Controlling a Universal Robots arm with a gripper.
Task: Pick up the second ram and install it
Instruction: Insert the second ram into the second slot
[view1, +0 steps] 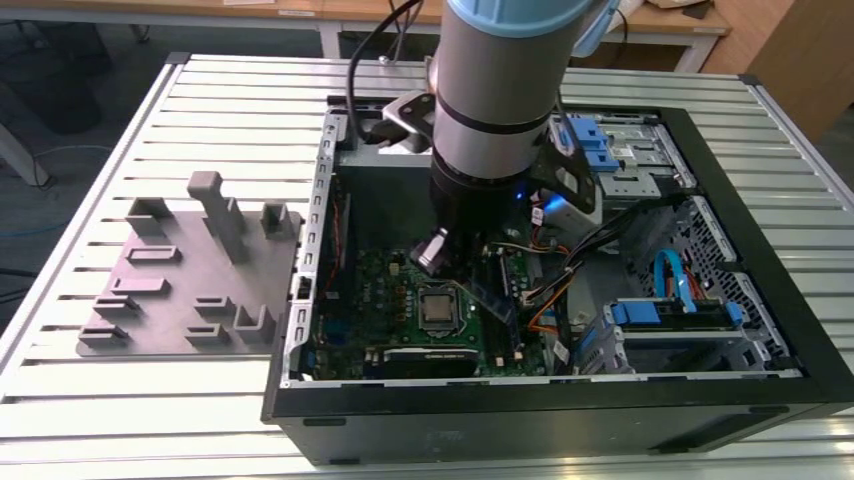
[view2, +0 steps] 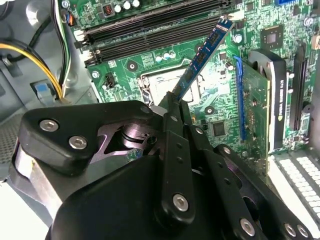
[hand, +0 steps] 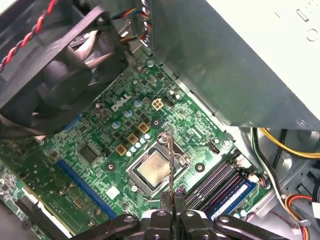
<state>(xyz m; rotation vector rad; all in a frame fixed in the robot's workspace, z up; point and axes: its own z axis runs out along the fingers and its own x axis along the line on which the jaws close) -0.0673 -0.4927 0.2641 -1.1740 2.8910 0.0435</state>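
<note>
Picked up: we hold the second ram (view2: 200, 57) pinched in the gripper (view2: 176, 102), above the motherboard (view2: 215, 100), at three o'clock of the CPU (view1: 438, 308) in the exterior view; not yet seated in a slot (view2: 150, 25).

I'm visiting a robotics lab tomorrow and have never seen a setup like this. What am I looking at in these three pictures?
A grey robot arm reaches down into an open black computer case lying on a slatted metal table. The exterior view looks on from off the arm; both wrist views come from cameras riding on it. On the exterior view's left, beside the case, sits a grey plastic fixture tray. The arm's black gripper is shut on a long, thin dark memory stick, held tilted above the green motherboard near the square silver processor, not seated in any slot.
</note>
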